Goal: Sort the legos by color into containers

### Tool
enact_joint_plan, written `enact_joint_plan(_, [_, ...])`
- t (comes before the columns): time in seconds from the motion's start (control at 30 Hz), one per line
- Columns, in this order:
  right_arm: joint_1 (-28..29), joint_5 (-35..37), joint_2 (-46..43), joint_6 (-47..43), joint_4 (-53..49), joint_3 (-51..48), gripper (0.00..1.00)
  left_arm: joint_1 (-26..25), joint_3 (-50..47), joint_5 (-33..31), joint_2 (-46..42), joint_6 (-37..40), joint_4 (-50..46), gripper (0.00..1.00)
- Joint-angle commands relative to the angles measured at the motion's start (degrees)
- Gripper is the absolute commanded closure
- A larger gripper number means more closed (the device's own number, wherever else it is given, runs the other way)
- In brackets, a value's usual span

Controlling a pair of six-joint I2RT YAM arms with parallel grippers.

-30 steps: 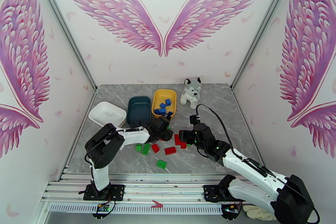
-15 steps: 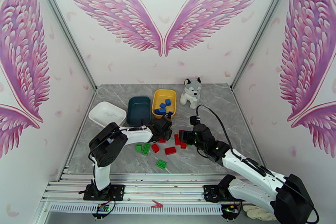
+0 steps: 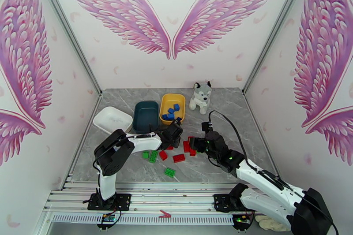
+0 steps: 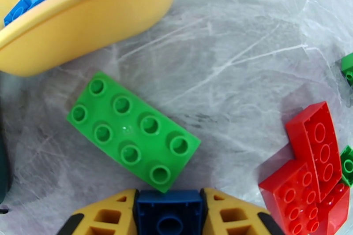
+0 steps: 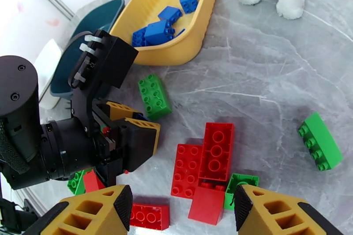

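Blue brick (image 4: 170, 210) now clenched in left hand (image 4: 170, 200), open earlier; right hand (image 5: 181, 207) released above red bricks (image 5: 205, 158).

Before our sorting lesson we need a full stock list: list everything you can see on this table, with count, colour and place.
trays: three, white tray, teal tray, yellow tray, side by side, back left.
blue bricks: about five, in the yellow tray.
blue brick: one, in the left pincer.
red bricks: at least five, loose mid-table.
green bricks: at least five, loose among the red bricks.
toy husky: one, grey-white, right of the yellow tray.
table: one, grey marble.
left pincer: one, yellow-fingered, shut on the blue brick.
right pincer: one, yellow-fingered, open, by the red bricks.
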Motion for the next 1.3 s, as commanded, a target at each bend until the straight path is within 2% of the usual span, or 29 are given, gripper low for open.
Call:
enact_joint_plan(0.0, [0.4,1.0,-1.2,0.7,-0.6,-1.1,0.33,-0.4,-0.5,0.9,-5.9,-0.1,-0.3,0.74])
enact_joint_plan(0.17, [0.4,-0.7,-0.6,0.5,1.2,-1.1,0.34,0.0,0.3,0.3,-10.4,1.0,-1.5,0.73])
enact_joint_plan(0.4, [0.5,-3.5,5.7,-0.3,3.1,3.2,0.33,4.5,10.1,-0.6,-9.9,3.5,-4.6,0.70])
enact_joint_plan(0.63, [0.4,-4.3,13.0,-1.7,-0.2,11.1,0.24,11.2,24.1,1.2,-0.8,4.0,-7.5,0.69])
enact_joint_plan(0.77, [0.4,1.4,15.4,1.8,-8.0,16.6,0.23,14.1,33.1,2.3,6.4,3.8,-9.7,0.69])
enact_joint_plan(0.97, [0.3,6.5,13.1,3.2,-6.6,14.1,0.20,16.9,43.6,4.9,15.6,3.0,-13.2,0.68])
enact_joint_plan(1.07, [0.3,5.8,10.7,1.7,-4.6,12.0,0.19,17.0,46.6,5.3,18.4,3.4,-14.6,0.67])
enact_joint_plan(1.13, [0.3,5.5,10.3,0.6,-6.0,12.4,0.20,17.0,47.7,5.4,19.6,3.3,-14.9,0.61])
enact_joint_plan(1.27, [0.3,3.6,10.1,-1.3,-5.3,12.2,0.21,17.0,46.7,5.8,18.4,3.3,-14.2,0.41])
